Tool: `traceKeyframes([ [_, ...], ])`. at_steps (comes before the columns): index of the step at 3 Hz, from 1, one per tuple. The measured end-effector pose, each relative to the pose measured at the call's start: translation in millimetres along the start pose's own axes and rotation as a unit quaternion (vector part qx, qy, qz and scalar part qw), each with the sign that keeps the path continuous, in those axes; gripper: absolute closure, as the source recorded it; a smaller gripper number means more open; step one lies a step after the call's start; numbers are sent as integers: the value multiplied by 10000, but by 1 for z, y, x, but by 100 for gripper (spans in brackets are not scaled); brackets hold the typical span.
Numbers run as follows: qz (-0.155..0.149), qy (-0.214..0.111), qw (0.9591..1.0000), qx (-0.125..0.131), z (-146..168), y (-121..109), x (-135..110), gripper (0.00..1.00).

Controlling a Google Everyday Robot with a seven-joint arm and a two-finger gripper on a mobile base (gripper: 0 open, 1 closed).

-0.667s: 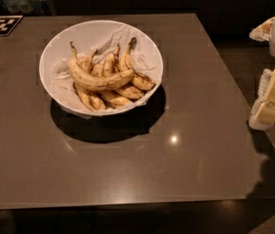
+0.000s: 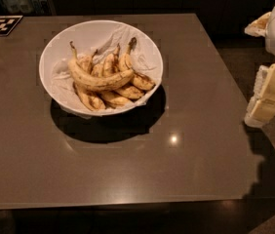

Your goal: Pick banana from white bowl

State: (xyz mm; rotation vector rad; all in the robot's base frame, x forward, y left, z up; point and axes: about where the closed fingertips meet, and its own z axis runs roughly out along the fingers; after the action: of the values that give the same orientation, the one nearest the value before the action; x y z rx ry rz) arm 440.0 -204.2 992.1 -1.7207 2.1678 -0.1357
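Yellow, brown-speckled and curved, the banana (image 2: 98,82) lies atop a browner bunch (image 2: 115,97) in the smooth, deep white bowl (image 2: 46,62), lined with crumpled paper (image 2: 132,33), on a glossy grey-brown desk (image 2: 186,155). Nothing in the bowl has shifted since a moment ago, and the blocky cream tool (image 2: 266,99) remains beyond the desk's right edge, well apart; it is wide open. The reach, by all appearances, has just begun.

I see a smooth, semi-glossy brown counter (image 2: 201,145) catching a glint. The white bowl (image 2: 69,39) looks smooth, lined with crumpled matt paper (image 2: 136,57). The banana (image 2: 98,81) has matt, speckled skin. The gripper (image 2: 264,101), off the counter's right edge, looks like cream plastic.
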Motion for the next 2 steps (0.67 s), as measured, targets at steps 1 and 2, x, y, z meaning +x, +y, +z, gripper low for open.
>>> traceKeyframes([
  [1,-58,192,9998,21,3,-2,-23,0],
  [2,67,337,9994,-55,14,-11,-49,0],
])
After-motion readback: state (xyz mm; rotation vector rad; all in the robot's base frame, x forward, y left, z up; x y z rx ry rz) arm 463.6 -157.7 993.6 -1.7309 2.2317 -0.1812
